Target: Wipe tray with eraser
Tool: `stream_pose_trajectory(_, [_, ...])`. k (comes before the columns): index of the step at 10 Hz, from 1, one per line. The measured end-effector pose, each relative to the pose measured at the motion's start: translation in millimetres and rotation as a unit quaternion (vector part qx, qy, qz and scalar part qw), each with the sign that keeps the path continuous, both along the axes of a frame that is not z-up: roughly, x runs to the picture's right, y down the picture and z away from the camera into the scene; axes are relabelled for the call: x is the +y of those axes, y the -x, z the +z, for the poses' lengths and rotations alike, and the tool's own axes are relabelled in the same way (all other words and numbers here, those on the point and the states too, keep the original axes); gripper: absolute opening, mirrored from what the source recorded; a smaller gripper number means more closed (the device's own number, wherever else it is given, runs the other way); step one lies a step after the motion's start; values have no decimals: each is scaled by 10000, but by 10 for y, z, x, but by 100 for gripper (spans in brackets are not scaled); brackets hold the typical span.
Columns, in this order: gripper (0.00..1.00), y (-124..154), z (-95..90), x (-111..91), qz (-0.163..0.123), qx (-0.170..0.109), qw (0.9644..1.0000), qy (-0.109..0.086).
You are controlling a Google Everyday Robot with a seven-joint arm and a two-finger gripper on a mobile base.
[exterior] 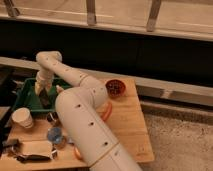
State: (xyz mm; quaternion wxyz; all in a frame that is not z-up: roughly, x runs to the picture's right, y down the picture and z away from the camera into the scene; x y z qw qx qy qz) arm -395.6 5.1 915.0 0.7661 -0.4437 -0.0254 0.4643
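Observation:
A green tray (25, 97) sits at the back left of the wooden table (127, 120). My white arm reaches over the table to it. My gripper (43, 92) hangs over the tray's right half, just above a dark block, the eraser (44, 99).
A red bowl (115, 87) stands at the table's back right. A paper cup (22, 118) stands left of the arm, with a blue-lidded item (54, 135) and a crumpled bag (35, 150) near the front. An orange object (106, 111) lies partly under the arm. A dark wall runs behind.

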Motion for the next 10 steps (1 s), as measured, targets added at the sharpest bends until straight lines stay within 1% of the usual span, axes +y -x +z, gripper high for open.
stream_pose_trajectory(1, [0,25,-25,35,-44,-45,10000,31])
stream_pose_trajectory(2, [0,-34,-44,62,-159,56,9998,110])
stream_pose_trajectory(3, [0,-148,-51,50,-237,274,9992,145])
stream_pose_trajectory(5, [0,-347,5,-46,-232,542,9982,141])
stream_pose_trajectory(6, [0,-471,99,-150,-159,684,9974,129])
stream_pose_trajectory(7, [0,-483,158,-218,-96,719,9973,104])
stream_pose_trajectory(8, [0,-443,195,-255,-58,684,9976,68])
stream_pose_trajectory(9, [0,-333,219,-270,-37,545,9985,29])
stream_pose_trajectory(10, [0,-242,204,-258,-25,422,9991,23])
